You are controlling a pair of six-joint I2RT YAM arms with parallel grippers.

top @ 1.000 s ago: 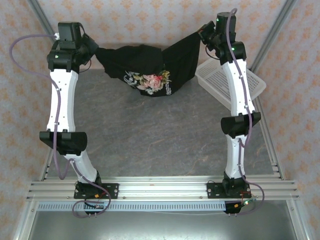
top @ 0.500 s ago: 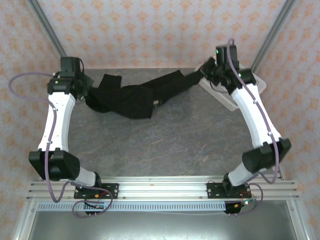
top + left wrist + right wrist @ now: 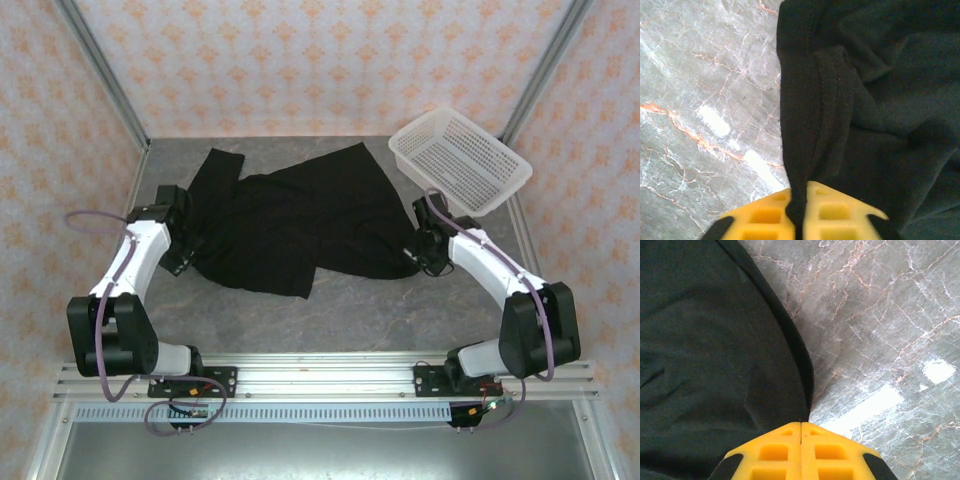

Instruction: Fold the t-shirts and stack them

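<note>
A black t-shirt [image 3: 300, 220] lies spread across the grey table [image 3: 350, 310], plain black side up, with no print showing. My left gripper [image 3: 180, 238] is low at the shirt's left edge. In the left wrist view it [image 3: 799, 212] is slightly open around a fold of the black cloth [image 3: 860, 100], which runs up between the yellow fingers [image 3: 840, 212]. My right gripper [image 3: 421, 252] is at the shirt's right edge. In the right wrist view it [image 3: 801, 432] is shut, fingers pressed together, and the shirt's hem [image 3: 799, 355] ends right at the tips.
A white mesh basket [image 3: 460, 160] stands at the back right corner, just behind the right arm. Bare table lies in front of the shirt toward the arm bases. Patterned walls and metal frame posts enclose the back and sides.
Both grippers came down and toward the near side, from holding the shirt hanging at the back to laying it out on the table. The rose print no longer shows.
</note>
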